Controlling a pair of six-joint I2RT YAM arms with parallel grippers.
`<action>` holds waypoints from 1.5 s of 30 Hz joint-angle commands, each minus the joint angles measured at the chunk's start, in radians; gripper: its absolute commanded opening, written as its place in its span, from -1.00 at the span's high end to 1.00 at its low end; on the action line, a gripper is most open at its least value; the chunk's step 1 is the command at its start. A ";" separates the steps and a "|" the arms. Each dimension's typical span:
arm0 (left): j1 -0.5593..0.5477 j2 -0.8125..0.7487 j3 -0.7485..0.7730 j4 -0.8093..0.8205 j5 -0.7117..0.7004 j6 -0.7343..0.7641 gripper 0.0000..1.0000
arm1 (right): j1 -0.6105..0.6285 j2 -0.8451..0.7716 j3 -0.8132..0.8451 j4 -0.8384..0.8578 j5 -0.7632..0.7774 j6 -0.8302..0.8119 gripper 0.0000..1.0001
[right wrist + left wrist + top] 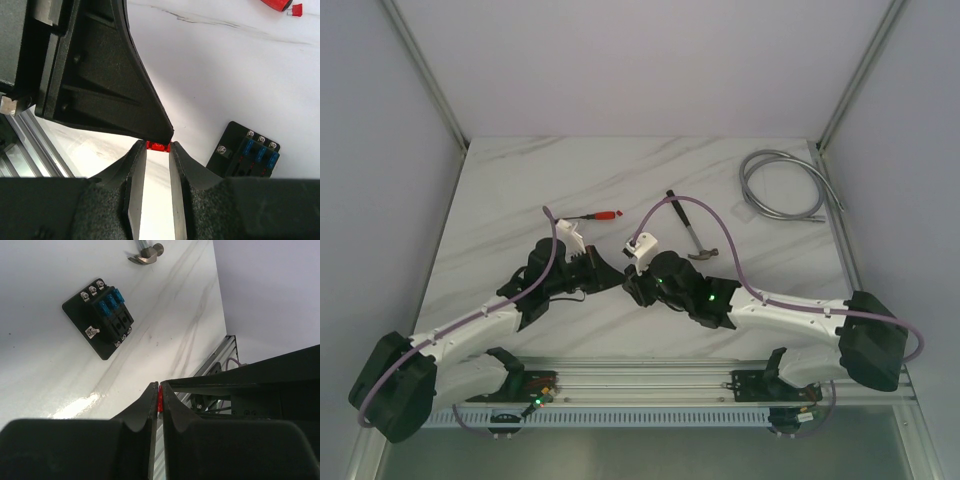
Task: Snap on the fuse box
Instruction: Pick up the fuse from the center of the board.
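- The left pincer [159, 386] is pressed almost together on a red fuse [160, 400], with a sliver of red showing between its tips.
- The right pincer [158, 148] pinches the same fuse from the opposite side, up off the worktop [520, 200].
- The fuse box [100, 317] lies flat on the worktop, apart from both pincers, with blue fuses in its slots. A hammer head [147, 254] is near it.

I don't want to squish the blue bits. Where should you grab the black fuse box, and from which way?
Probably the raised middle block of the fuse box, from above, pinching its opposite side walls. The box lies flat on the table; its thin base plate gives little edge, while the block stands up. That spares the blue fuses on top.
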 commanded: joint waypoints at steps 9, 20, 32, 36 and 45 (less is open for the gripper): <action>-0.010 -0.071 -0.038 0.023 -0.072 -0.057 1.00 | 0.007 -0.041 -0.002 0.055 0.041 0.020 0.33; -0.010 -0.301 -0.078 0.080 -0.246 -0.199 1.00 | 0.003 -0.212 -0.109 0.245 0.127 0.299 -0.14; -0.069 -0.431 -0.171 0.291 -0.345 -0.373 1.00 | -0.026 -0.210 -0.290 0.752 0.035 0.587 -0.12; -0.113 -0.435 -0.174 0.328 -0.381 -0.388 1.00 | -0.031 -0.164 -0.298 0.845 0.001 0.640 -0.04; -0.173 -0.401 -0.187 0.424 -0.410 -0.415 1.00 | -0.039 -0.103 -0.290 0.952 -0.057 0.693 0.24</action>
